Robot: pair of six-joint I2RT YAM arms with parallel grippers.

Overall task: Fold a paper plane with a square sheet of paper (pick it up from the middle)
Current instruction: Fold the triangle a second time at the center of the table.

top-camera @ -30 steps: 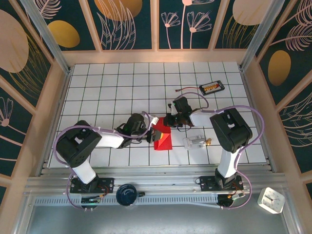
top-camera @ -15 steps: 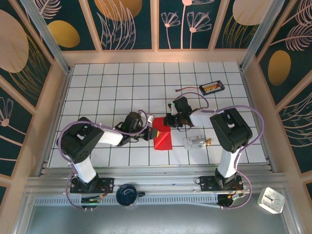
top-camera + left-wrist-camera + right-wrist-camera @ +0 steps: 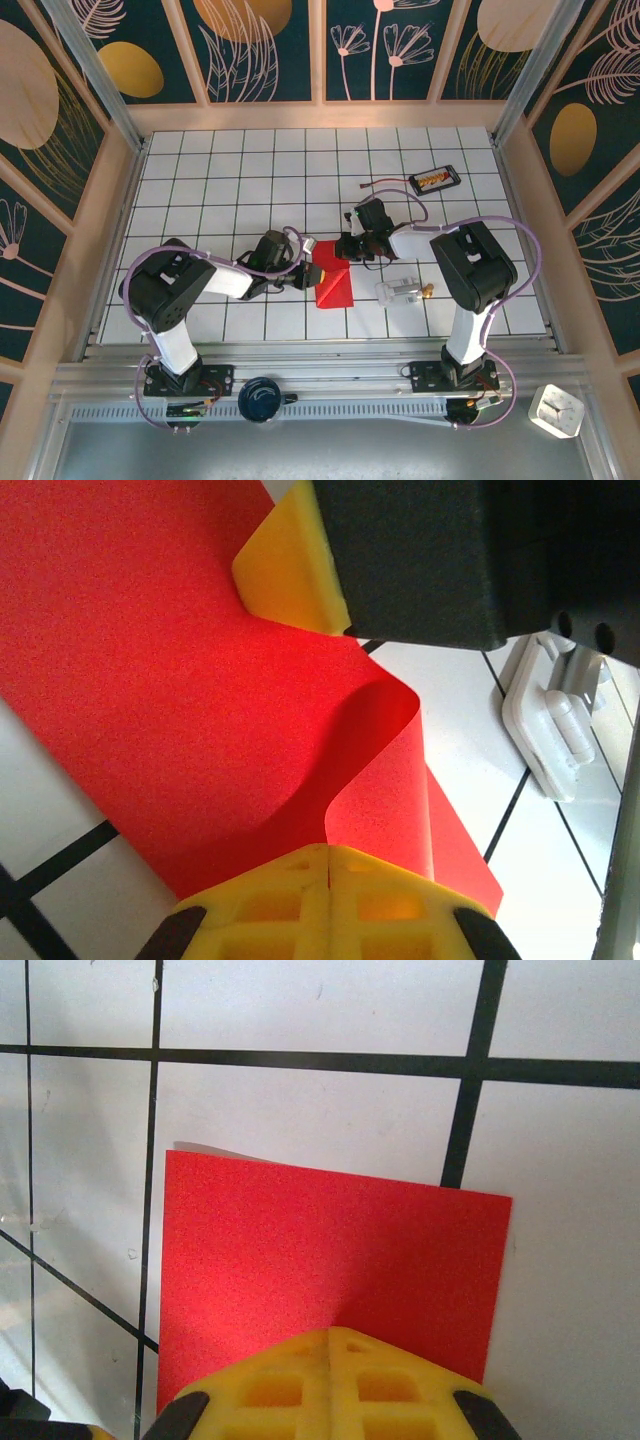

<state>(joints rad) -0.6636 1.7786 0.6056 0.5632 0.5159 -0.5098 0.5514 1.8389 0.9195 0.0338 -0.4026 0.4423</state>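
Between left gripper (image 3: 316, 272) and right gripper (image 3: 345, 252), square sheet of paper (image 3: 335, 288), edges pinched

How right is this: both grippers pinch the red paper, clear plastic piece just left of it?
Wrong side: the top view shows the clear plastic piece just right of the red paper. The left gripper and right gripper do pinch it.
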